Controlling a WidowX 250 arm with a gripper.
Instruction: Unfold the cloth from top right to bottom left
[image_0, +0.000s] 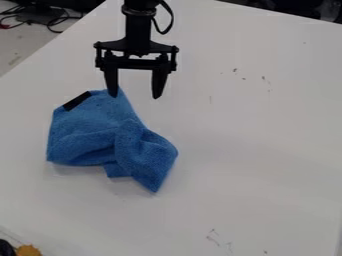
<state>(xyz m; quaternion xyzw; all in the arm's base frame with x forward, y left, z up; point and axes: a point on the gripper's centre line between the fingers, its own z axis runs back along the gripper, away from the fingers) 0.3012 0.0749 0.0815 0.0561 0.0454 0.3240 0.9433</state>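
The gripper (135, 96) hangs at the upper left of the camera view, its two fingers apart with nothing between them. Its left fingertip overlaps the top edge of the blue cloth (90, 132) in the view; whether it touches the cloth I cannot tell. The right fingertip stands over white table just right of the cloth's top corner. Crumpled and partly folded, the cloth lies left of centre, with a raised fold down its middle and a pointed corner at its lower right. A black strip (77, 101) marks its upper left edge.
White table (254, 150) surrounds the cloth, with small dark marks at the upper right and near the bottom. An orange-yellow object (28, 250) and a black one sit at the lower left corner. Cables lie beyond the table at the upper left.
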